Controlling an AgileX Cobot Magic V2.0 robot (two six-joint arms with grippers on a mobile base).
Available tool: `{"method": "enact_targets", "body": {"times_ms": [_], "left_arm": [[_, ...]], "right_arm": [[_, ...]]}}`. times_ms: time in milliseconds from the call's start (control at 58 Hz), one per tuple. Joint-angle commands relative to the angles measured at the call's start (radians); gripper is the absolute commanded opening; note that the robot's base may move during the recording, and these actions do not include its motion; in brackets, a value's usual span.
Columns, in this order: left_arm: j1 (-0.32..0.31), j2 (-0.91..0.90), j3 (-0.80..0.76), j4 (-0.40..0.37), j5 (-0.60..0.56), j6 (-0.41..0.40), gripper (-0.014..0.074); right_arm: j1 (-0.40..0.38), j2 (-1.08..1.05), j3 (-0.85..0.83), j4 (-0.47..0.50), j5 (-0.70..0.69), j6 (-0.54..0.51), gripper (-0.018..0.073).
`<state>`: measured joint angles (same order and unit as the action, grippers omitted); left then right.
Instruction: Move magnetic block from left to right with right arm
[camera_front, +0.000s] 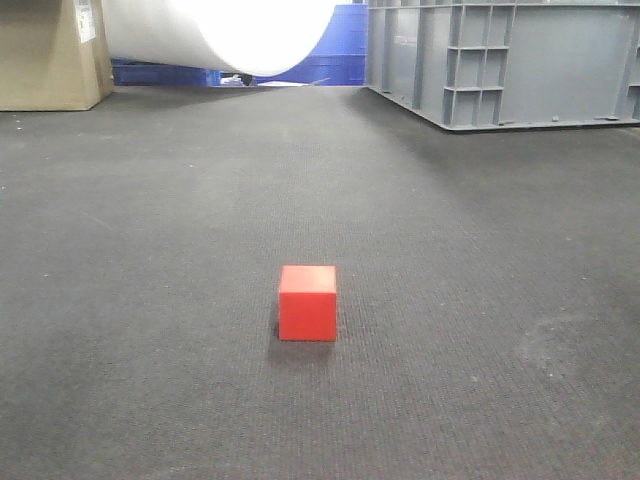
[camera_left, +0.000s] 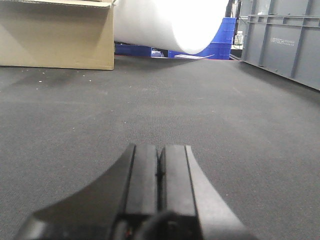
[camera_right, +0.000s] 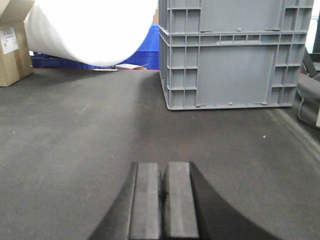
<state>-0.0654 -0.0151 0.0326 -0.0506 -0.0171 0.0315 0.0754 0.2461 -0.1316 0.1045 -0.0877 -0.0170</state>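
Note:
The magnetic block (camera_front: 307, 302), a small plain red cube, rests on the dark grey mat near the middle of the front view. Neither gripper shows in that view. In the left wrist view my left gripper (camera_left: 160, 148) is held level well above the mat with its two pads pressed together and nothing between them. My right gripper (camera_right: 163, 166) looks the same in the right wrist view, shut and empty. The cube appears in neither wrist view.
A large grey plastic crate (camera_front: 505, 60) stands at the back right, also showing in the upper right of the right wrist view (camera_right: 232, 55). A cardboard box (camera_front: 50, 55) sits at the back left. A white roll (camera_front: 225, 35) and blue bins (camera_front: 330, 55) line the far edge.

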Motion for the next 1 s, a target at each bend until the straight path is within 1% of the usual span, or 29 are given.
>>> {"method": "enact_targets", "body": {"times_ms": [0, 155, 276, 345, 465, 689, 982], "left_arm": [[-0.005, -0.008, 0.009, -0.007, -0.083, -0.009, -0.0117], [-0.005, -0.008, 0.009, -0.007, -0.083, -0.009, -0.0117], [-0.005, -0.008, 0.009, -0.007, -0.083, -0.009, -0.0117], [-0.005, -0.008, 0.009, -0.007, -0.083, -0.009, -0.0117], [-0.005, -0.008, 0.009, -0.007, -0.085, -0.009, -0.0117], [-0.005, -0.008, 0.009, -0.007, -0.085, -0.009, -0.0117], [-0.005, -0.008, 0.009, -0.007, -0.085, -0.009, -0.0117]], "right_arm": [[-0.03, -0.034, 0.016, -0.002, -0.089, -0.009, 0.0055], [-0.063, -0.164, 0.098, -0.002, -0.084, -0.009, 0.0055], [-0.065, -0.241, 0.163, -0.004, -0.075, -0.009, 0.0055], [-0.066, -0.279, 0.162, -0.022, -0.018, -0.009, 0.0055], [-0.066, -0.278, 0.162, -0.058, -0.016, -0.009, 0.0055], [-0.066, -0.278, 0.162, -0.057, -0.059, -0.009, 0.0055], [-0.066, -0.278, 0.162, -0.057, -0.058, -0.009, 0.0055]]}}
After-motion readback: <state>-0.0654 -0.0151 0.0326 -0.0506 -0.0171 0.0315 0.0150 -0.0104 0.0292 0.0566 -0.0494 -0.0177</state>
